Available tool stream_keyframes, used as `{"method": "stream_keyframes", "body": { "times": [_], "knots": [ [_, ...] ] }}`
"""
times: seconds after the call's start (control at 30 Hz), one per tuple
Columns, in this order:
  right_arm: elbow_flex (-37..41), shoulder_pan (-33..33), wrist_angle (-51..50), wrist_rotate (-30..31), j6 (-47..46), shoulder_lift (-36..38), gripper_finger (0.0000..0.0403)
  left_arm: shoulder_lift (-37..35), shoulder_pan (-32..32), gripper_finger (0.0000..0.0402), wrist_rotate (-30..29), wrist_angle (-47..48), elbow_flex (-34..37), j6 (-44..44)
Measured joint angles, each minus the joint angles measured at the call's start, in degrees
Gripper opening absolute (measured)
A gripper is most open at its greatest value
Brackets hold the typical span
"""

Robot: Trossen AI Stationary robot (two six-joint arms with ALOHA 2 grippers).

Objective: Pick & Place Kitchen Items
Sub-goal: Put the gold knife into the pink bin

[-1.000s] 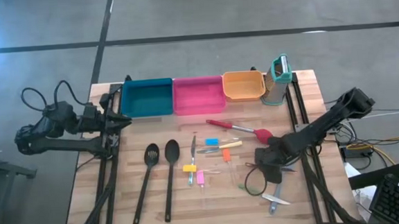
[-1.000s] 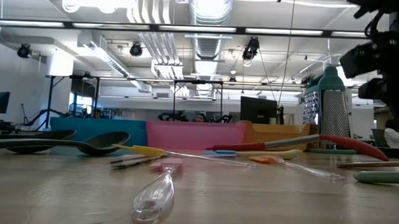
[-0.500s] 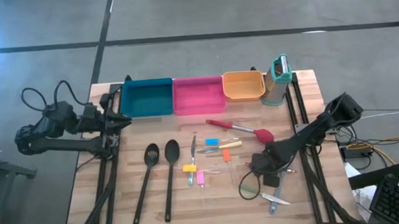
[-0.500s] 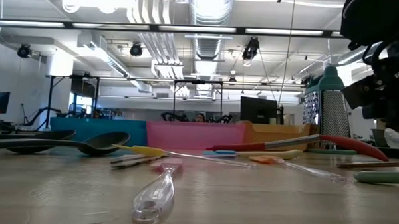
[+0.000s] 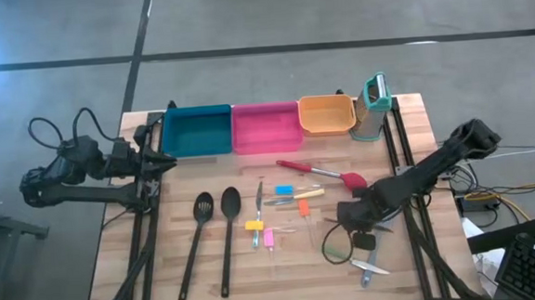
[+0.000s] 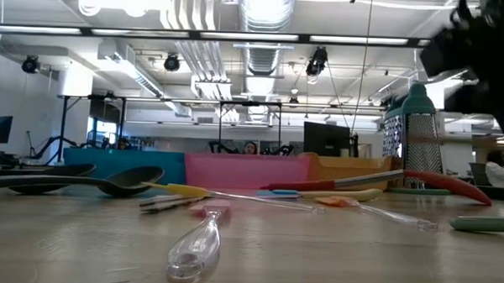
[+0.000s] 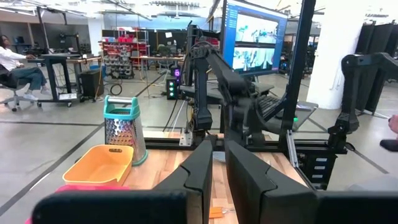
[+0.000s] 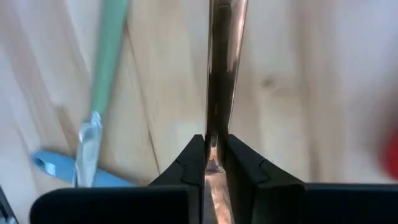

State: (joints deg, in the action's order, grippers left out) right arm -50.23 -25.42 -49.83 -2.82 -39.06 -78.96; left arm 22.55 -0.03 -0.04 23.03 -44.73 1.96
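Note:
My right gripper (image 5: 354, 221) points down over the right part of the table, shut on a thin copper-coloured utensil (image 8: 222, 62). Beneath it a green-handled knife (image 8: 109, 56) and a blue-handled piece (image 8: 62, 169) lie flat on the wood. Two long black spoons (image 5: 228, 236), a red-headed spoon (image 5: 329, 174) and several small coloured-handled pieces (image 5: 289, 200) lie at mid-table. My left gripper (image 5: 161, 161) waits level at the far left, shut with nothing in it. My right gripper pinches the copper utensil's narrow shaft (image 8: 214, 134) between its two fingers, coming from above and pointing down. The shaft runs on through the jaws, out past the fingertips on one side. It sits about level and edge-on, clear of the wood below.
Teal (image 5: 197, 131), pink (image 5: 266, 127) and orange (image 5: 326, 114) bins stand in a row along the far edge, with an upright teal-topped grater (image 5: 375, 106) to their right. Bare wood shows at the near left and the near middle.
My right gripper sank toward the table and then rose again. The copper utensil that lay on the wood at the right in the low view is gone from there and now sits in the fingers, lifted clear.

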Motion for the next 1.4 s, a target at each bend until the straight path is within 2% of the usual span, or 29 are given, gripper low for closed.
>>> {"method": "stream_keyframes", "body": {
  "times": [0.2,0.47,0.83,0.97,1.27,1.4],
  "knots": [
    [-7.0,2.3,-5.6,10.9,4.8,4.6,0.0027,0.0,0.0,0.0049,0.0,0.0,0.0,0.0],
    [-14.4,6.8,-7.3,21.0,16.8,5.7,0.0027,0.0,0.0,0.0049,0.0,0.0,0.0,0.0],
    [-16.1,11.9,-5.3,35.1,27.3,4.9,0.0029,0.0,0.0,0.0049,0.0,0.0,0.0,0.0],
    [-16.1,14.2,-0.6,36.2,34.1,3.4,0.0029,0.0,0.0,0.0049,0.0,0.0,0.0,0.0],
    [-16.1,20.8,16.8,36.0,54.6,-0.5,0.0029,0.0,0.0,0.0049,0.0,0.0,0.0,0.0],
    [-16.1,24.4,22.6,33.9,61.1,-1.3,0.0029,0.0,0.0,0.0049,0.0,0.0,0.0,0.0]
  ]
}}
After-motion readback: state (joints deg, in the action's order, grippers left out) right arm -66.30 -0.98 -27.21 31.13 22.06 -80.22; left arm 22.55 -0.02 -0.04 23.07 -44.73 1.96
